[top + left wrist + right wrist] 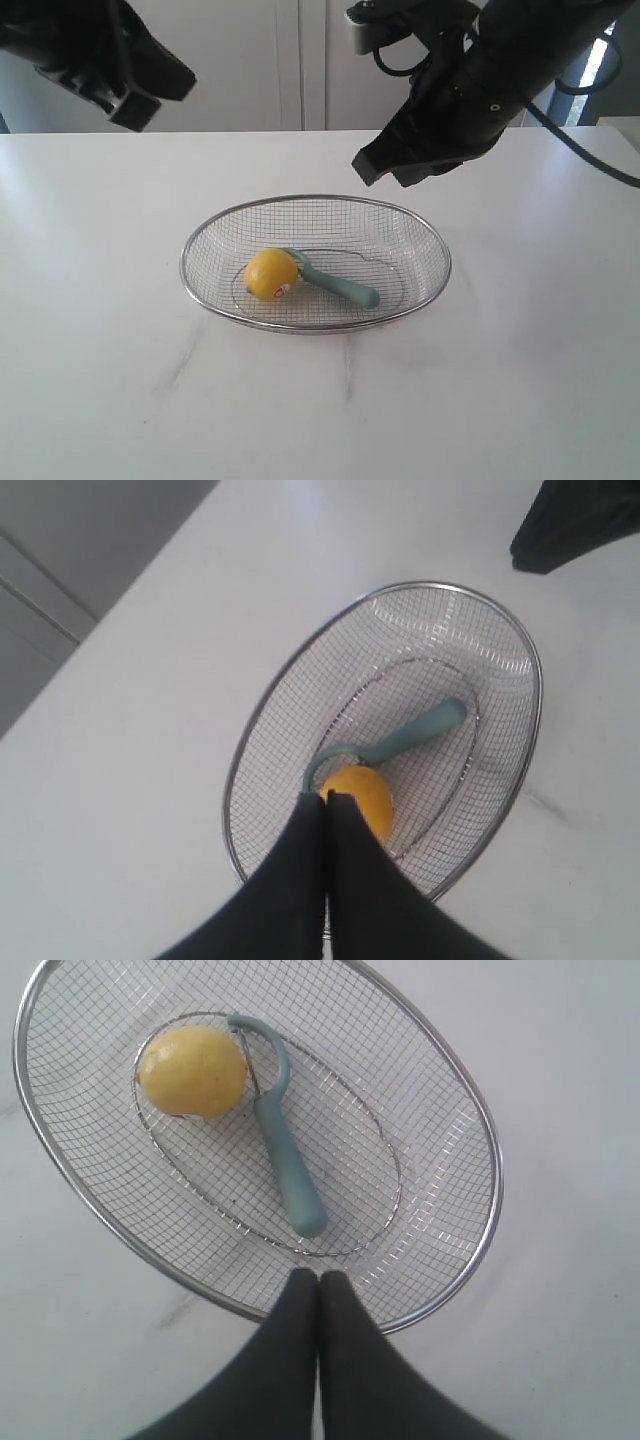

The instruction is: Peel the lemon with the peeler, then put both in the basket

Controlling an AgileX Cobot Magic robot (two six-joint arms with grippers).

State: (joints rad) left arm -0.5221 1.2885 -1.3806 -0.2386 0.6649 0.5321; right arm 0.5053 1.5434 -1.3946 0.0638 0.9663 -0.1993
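exterior view: the basket (316, 331) sits on the white desk (100, 380), about in its middle. the lemon (271, 274) lies inside it, left of the basket's middle, with its small red-and-white sticker (283, 291) turned to the near side. the peeler (345, 286) lies inside the basket too, its head right against the lemon's far right side and its teal handle running to the right and slightly nearer. the left tool (135, 108) hangs in the air at the far left, well apart from the basket. the right tool (382, 170) hangs above the desk just beyond the basket's far right rim, touching nothing.

left wrist view: the left tool's two dark fingers are pressed flat together with nothing between them. past their tips the lemon shows on the mesh, with the peeler's curved head bent around one side of it and the handle pointing away across the basket's floor. a dark part of the other arm shows at one corner.

right wrist view: the right tool's fingers are also pressed together and carry nothing. they hang over the basket's rim. inside, the lemon and the peeler lie side by side on the flat oval bottom, and the metal blade head curves close along the lemon.
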